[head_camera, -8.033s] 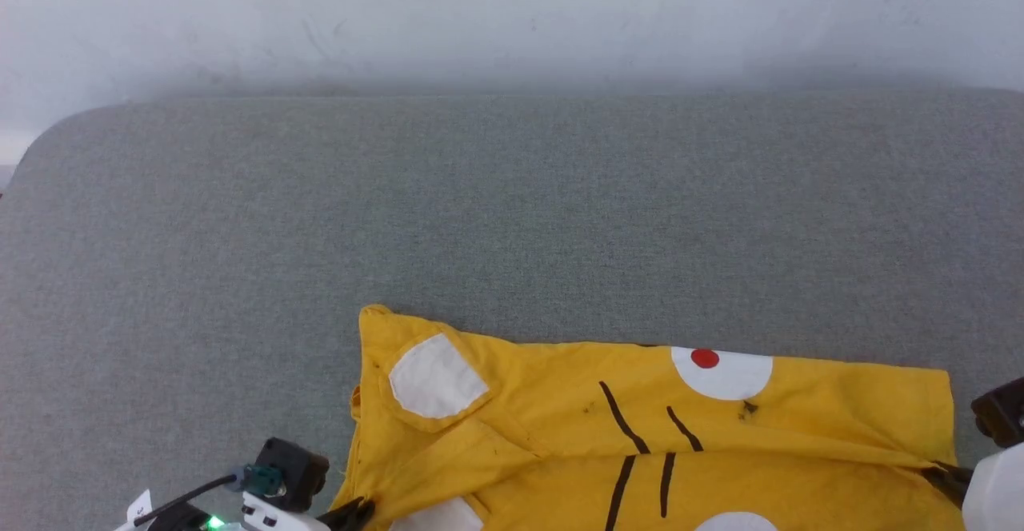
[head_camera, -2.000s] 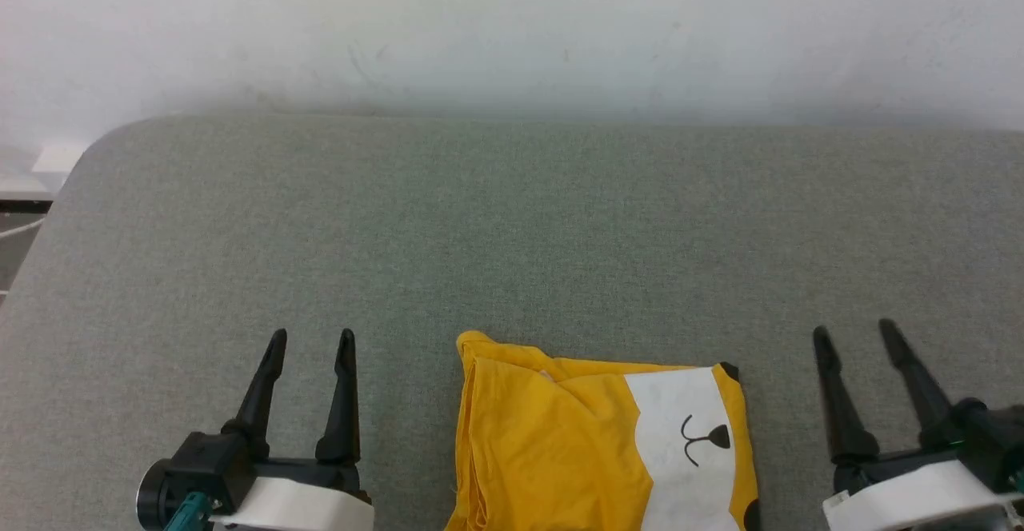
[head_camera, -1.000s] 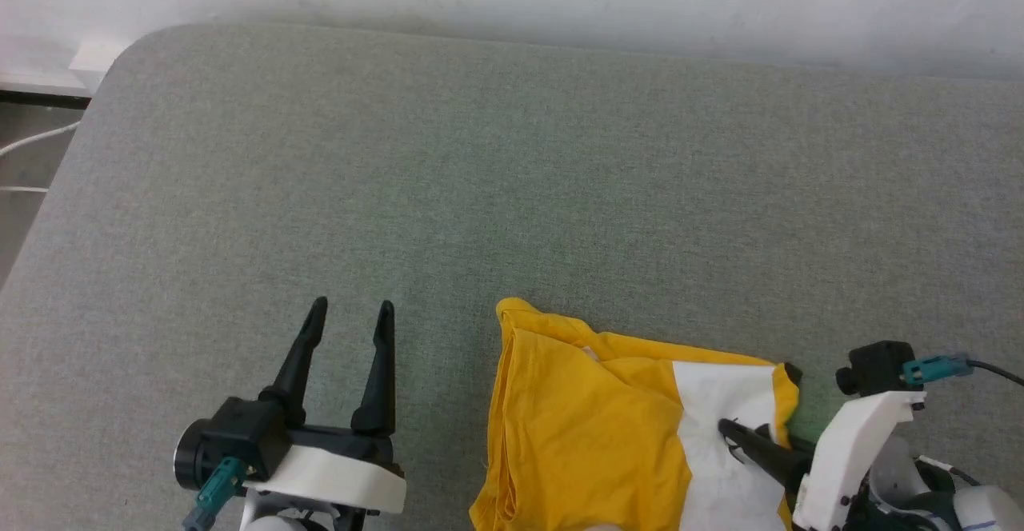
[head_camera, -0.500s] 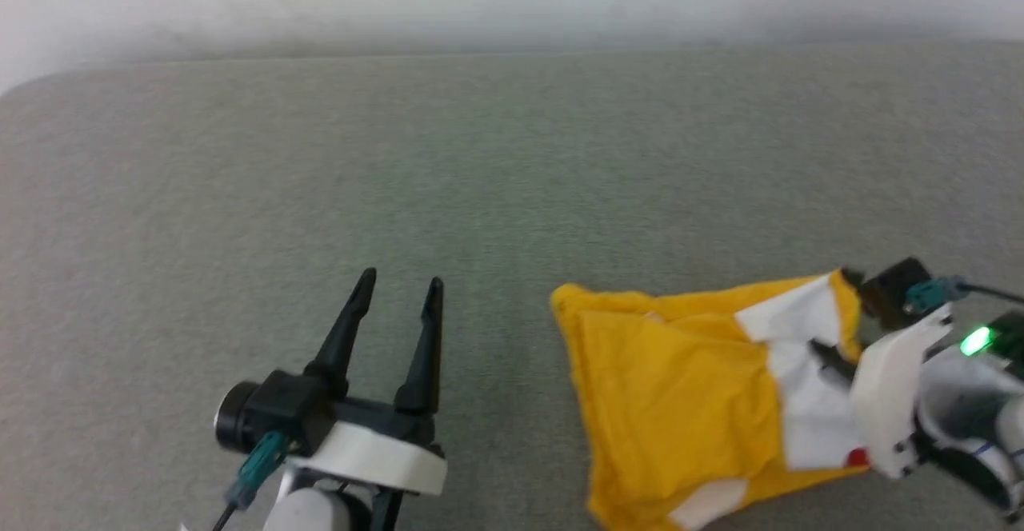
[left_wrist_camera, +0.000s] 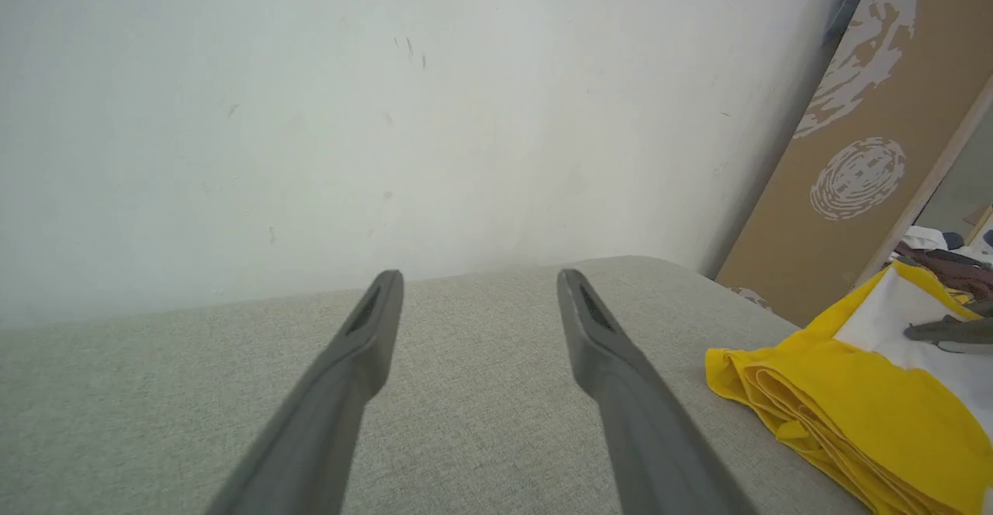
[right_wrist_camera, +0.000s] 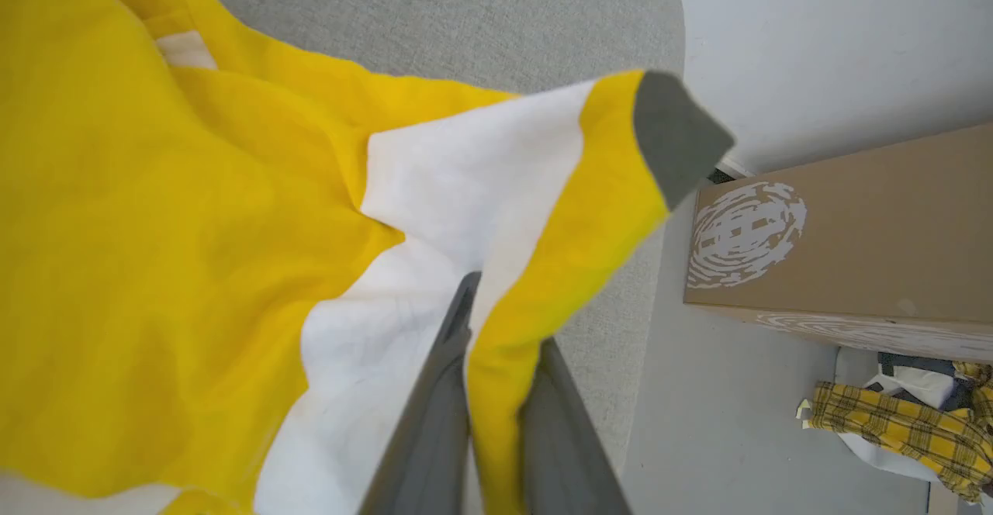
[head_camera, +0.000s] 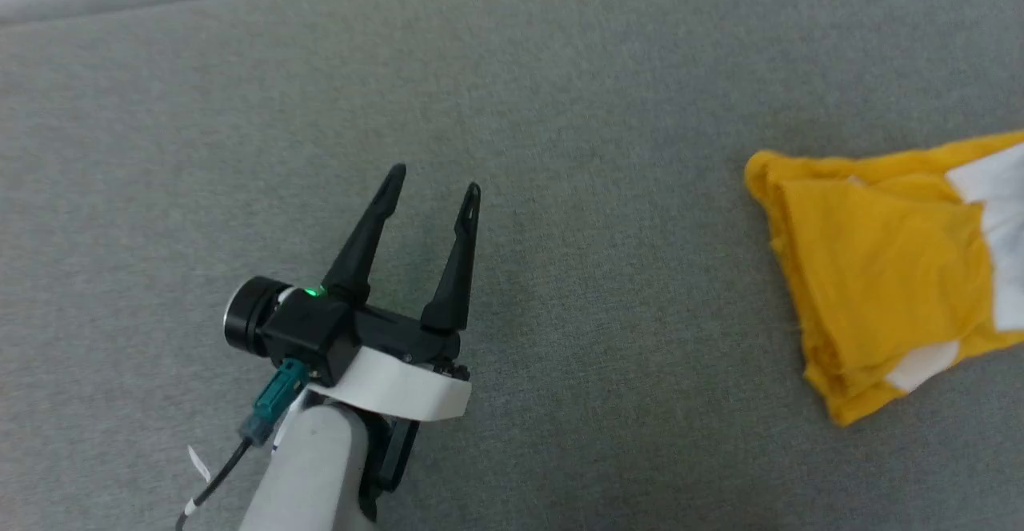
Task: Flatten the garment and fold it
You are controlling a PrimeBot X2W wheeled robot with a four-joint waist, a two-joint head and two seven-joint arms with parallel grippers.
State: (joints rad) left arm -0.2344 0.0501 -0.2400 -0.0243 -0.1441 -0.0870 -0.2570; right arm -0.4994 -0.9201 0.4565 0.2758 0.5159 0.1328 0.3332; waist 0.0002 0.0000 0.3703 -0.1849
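Garment pinched between right fingers, left fingers spread, aside

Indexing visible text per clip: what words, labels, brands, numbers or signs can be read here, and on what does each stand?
No text can be read in these views.
The garment: white patches, no letters.
The brown board: pale swirl marks, not writing.
The white tag on the left arm's cable: too small to read.
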